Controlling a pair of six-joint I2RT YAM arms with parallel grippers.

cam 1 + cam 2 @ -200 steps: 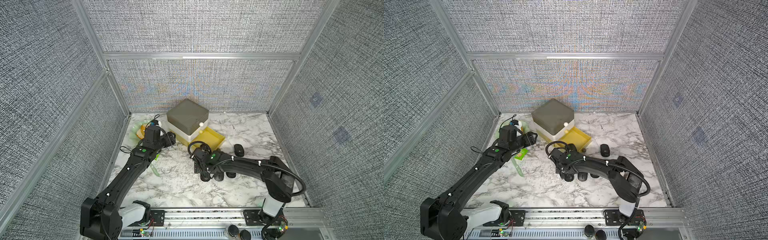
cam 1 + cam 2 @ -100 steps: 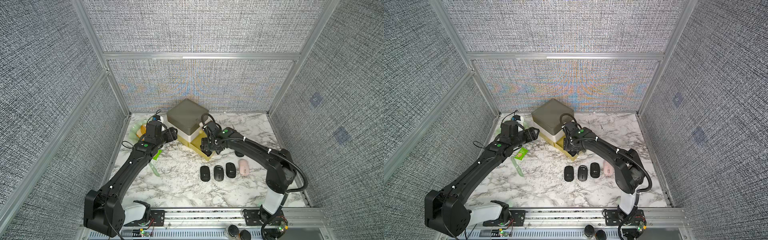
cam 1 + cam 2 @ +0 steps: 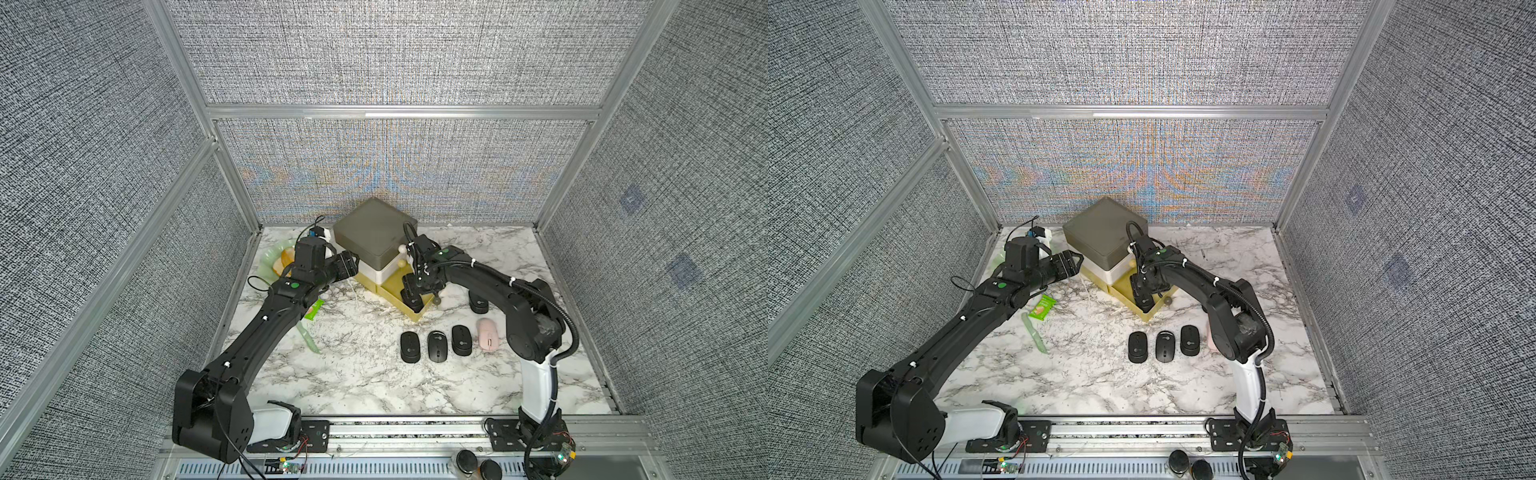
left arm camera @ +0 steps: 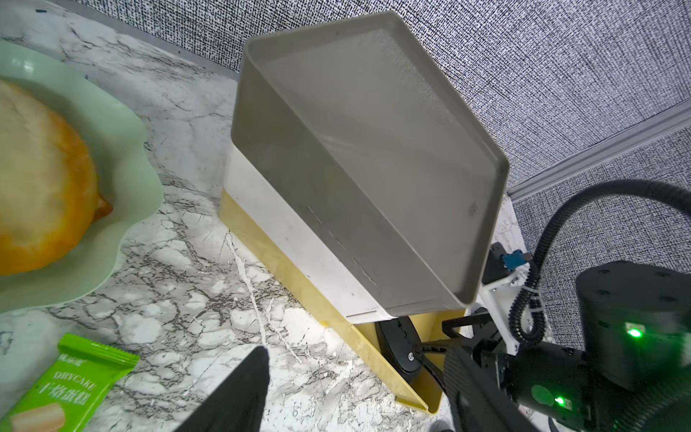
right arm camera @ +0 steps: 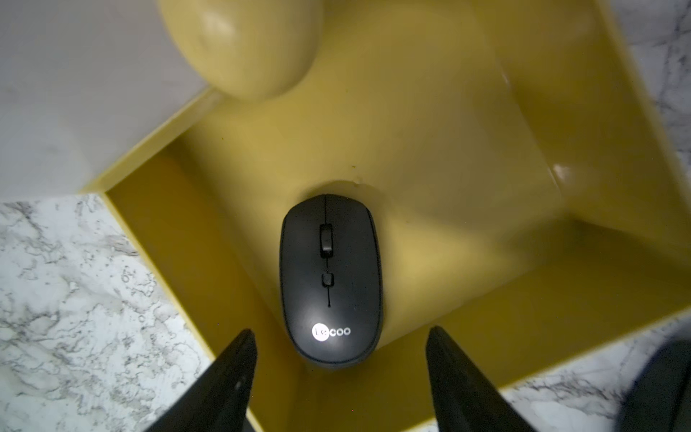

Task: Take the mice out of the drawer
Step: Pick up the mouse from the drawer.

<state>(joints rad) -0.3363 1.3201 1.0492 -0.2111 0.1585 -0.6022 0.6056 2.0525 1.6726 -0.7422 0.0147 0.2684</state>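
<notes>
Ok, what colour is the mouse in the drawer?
The mouse is black; clearest in the right wrist view.

The right arm (image 3: 490, 282) covers part of 1 black mouse (image 3: 478, 306); the left tool (image 3: 1079, 261) is too small to judge.

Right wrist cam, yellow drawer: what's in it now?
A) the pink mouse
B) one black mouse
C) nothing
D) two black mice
B: the right wrist view shows a single black mouse lying on the floor of the yellow drawer, with the right gripper open, one finger on each side of its near end.
</notes>
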